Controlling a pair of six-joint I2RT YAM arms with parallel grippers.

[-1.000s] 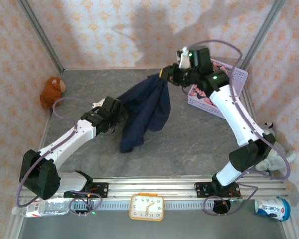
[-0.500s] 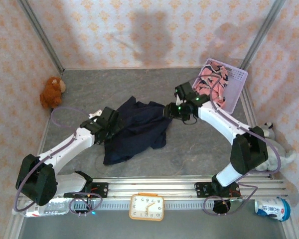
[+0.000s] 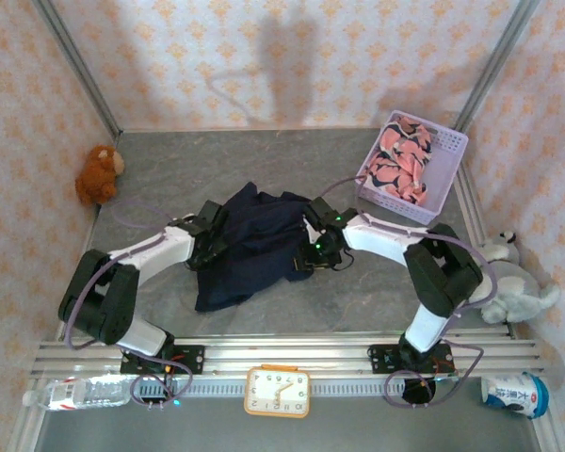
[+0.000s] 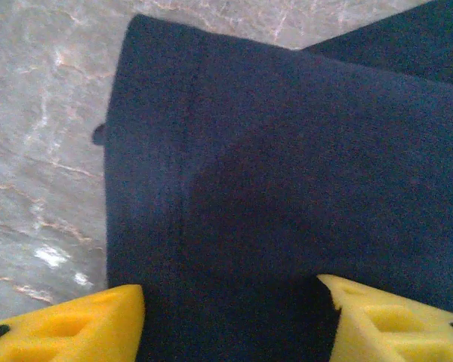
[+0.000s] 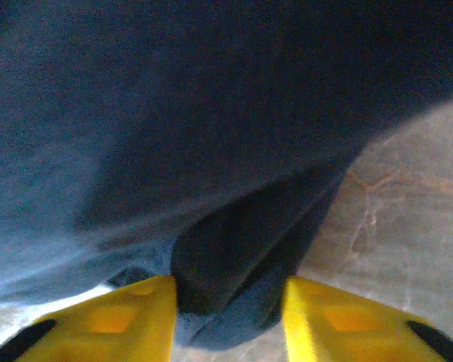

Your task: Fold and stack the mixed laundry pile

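navy garment [image 3: 259, 245] is a rumpled heap mid-table [image 3: 358, 282], not flat yet. left gripper [image 4: 230, 285] straddles its left edge, jaws half wide, cloth between them. right gripper [image 5: 228, 280] is narrow around a fold at its right edge, can't tell if clamped. i'd pinch one layer each side, then pull apart evenly to spread it. pink garment [image 3: 400, 160] sits bunched in the basket [image 3: 447, 146], far right corner

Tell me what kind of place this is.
Probably a staged robot test cell, not a real home: wallpapered panels in a metal frame, two arms bolted to a rail at the near edge, and a navy garment with a laundry basket as props.
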